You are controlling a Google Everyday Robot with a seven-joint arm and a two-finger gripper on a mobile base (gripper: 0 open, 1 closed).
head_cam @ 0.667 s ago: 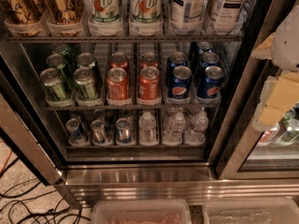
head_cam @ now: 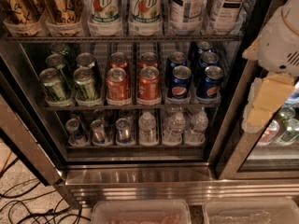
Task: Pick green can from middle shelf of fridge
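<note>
The fridge (head_cam: 140,177) stands open in front of me. On its middle shelf (head_cam: 131,107), several green cans fill the two left lanes. The front two are a left can (head_cam: 54,84) and a right can (head_cam: 87,83). Red-orange cans (head_cam: 117,84) fill the centre lanes and dark blue Pepsi cans (head_cam: 209,82) the right ones. My gripper (head_cam: 265,102), pale yellow under a white wrist housing (head_cam: 281,38), hangs at the right edge. It is outside the shelves, in front of the steel door post, and far to the right of the green cans. It holds nothing.
The top rack holds tall 7Up cans (head_cam: 145,6) and tea cans. The bottom rack holds small cans and water bottles (head_cam: 147,129). The opened door's frame (head_cam: 25,146) slants down on the left. Cables (head_cam: 28,204) lie on the floor. Two clear bins (head_cam: 140,213) sit below.
The white wrist housing has come further into view at the upper right, and the gripper has shifted slightly left. The cans have not moved.
</note>
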